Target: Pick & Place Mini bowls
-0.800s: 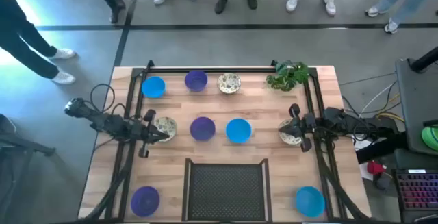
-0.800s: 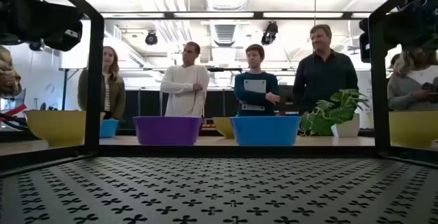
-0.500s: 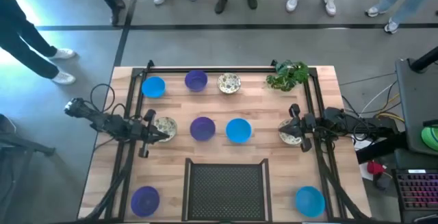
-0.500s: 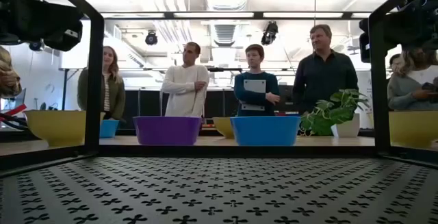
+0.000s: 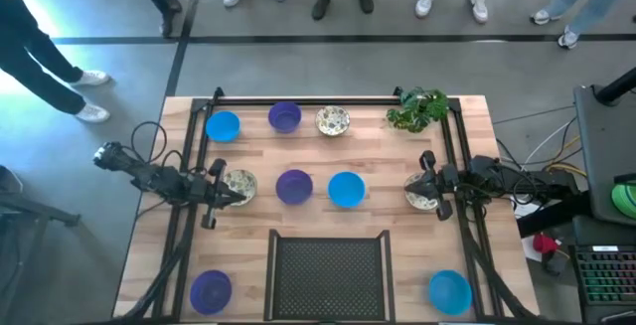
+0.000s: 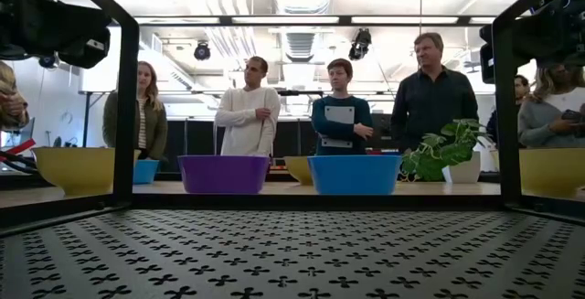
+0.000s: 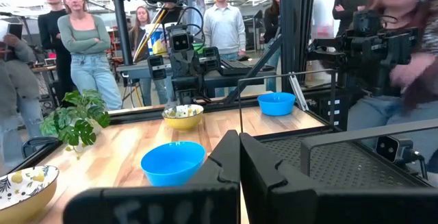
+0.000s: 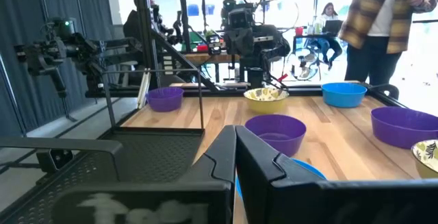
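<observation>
Nothing has moved: left gripper (image 5: 241,197) stays closed over a speckled bowl (image 5: 239,182) by the desk's (image 5: 378,151) left edge, right gripper (image 5: 412,190) closed over another speckled bowl (image 5: 421,195) by the right edge; other mini bowls (image 5: 346,189) sit mid-desk.

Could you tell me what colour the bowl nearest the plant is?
Cream with green speckles; the high view shows it best.
</observation>
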